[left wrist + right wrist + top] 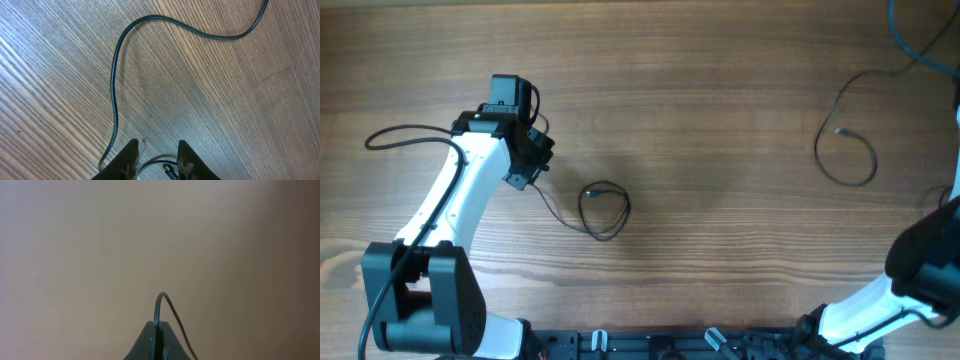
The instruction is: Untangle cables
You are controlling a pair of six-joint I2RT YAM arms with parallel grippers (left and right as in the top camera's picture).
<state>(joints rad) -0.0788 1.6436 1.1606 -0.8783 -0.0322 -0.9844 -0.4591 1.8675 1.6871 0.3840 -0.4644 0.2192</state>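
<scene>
Left gripper [157,142]: jaws part-open, with a thin strand lying in the gap at their base, not visibly pinched. Looped cable [628,205] sits on the table [720,90] just right of that gripper, and a tail runs back toward it. Right gripper [157,328]: clenched on a pinched cable [161,305] that arcs up out of the tips; background is blurred. Far-right cable [818,150] lies loose, well apart from the loop. Can't tell if it's the pinched one.
</scene>
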